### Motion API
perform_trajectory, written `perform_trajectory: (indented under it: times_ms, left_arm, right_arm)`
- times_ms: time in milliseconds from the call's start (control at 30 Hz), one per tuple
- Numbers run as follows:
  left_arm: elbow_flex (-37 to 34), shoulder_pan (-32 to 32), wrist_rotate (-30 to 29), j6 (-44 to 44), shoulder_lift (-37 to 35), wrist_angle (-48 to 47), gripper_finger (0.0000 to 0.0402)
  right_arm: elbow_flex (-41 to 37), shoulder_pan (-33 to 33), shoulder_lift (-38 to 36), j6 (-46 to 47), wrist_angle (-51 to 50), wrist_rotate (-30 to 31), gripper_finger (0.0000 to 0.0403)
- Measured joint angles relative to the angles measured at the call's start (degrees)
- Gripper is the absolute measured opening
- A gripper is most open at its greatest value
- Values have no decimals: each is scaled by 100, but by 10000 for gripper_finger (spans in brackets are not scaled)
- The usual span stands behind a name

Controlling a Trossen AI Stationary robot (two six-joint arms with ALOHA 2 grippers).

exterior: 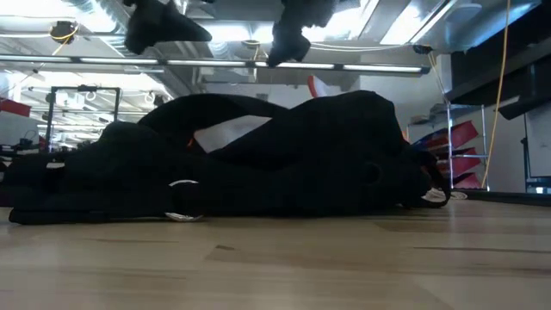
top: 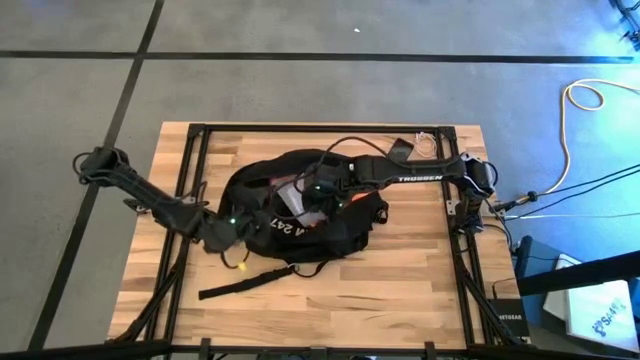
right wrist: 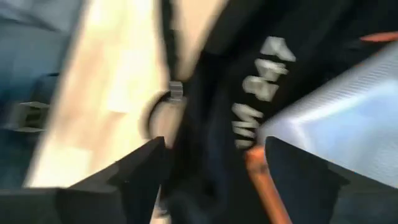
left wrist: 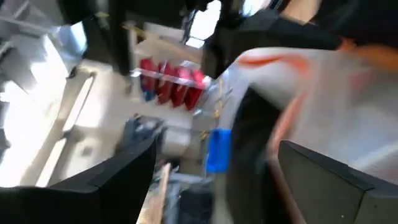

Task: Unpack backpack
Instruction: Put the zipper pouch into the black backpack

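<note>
The backpack (top: 300,215) lies slumped mid-worktop (top: 400,280), its mouth showing a pale, orange-edged lining. My left fingers (left wrist: 112,180) stand apart at its left edge; my right fingers (right wrist: 298,168) hang apart over the opening, holding nothing.

Grey floor (top: 300,90), black seams; bright ceiling lights (exterior: 232,34).

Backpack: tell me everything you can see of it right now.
The backpack is black soft fabric, lying slumped on the wooden table near its middle. White lettering reads partly "247". A strap trails toward the front edge, and a metal ring shows low on it. Something pale with orange trim shows inside. Both grippers, left and right, are at it.
</note>
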Motion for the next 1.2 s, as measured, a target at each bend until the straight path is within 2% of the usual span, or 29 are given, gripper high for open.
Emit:
perform_trajectory:
  times_ms: [67, 200, 300, 367, 433, 533, 600, 767, 900, 1000, 1200]
  left_arm:
    - [1, -69, 479, -938, 0, -656, 321]
    - [-3, 131, 1672, -2731, 39, -1991, 321]
    - [-10, 440, 2094, -3593, 144, -2293, 321]
    - [-10, 628, 2474, -3911, 210, -2274, 321]
    - [-10, 796, 2784, -4054, 324, -2211, 321]
    - [-10, 1043, 2866, -4057, 533, -2029, 321]
    - [-10, 1200, 2866, -3990, 676, -1887, 321]
    - [-10, 1516, 3213, -3990, 1037, -1504, 321]
    - [-10, 1634, 3479, -3958, 1407, -823, 321]
    - [-10, 1637, 3549, -3819, 1722, -193, 321]
    - [-10, 1637, 3563, -3554, 2332, 1005, 321]
  right_arm:
    - [0, 90, 0, -5, -26, -270, 272]
    - [0, 323, 0, -15, -139, -256, 277]
    - [-78, 520, 0, -20, -101, -246, 278]
    - [-212, 653, 0, -23, -118, 34, 278]
    - [-400, 766, 0, -17, -65, 703, 278]
    - [-778, 828, 0, -15, 248, 1779, 278]
    - [-1008, 839, 2, 57, 434, 2119, 278]
    - [-1541, 842, 21, 196, 1153, 1983, 278]
    - [-1888, 851, 46, 153, 1343, 1958, 267]
    - [-2020, 908, 48, 149, 1365, 1873, 231]
    - [-2028, 1094, 48, 127, 1492, 1577, 116]
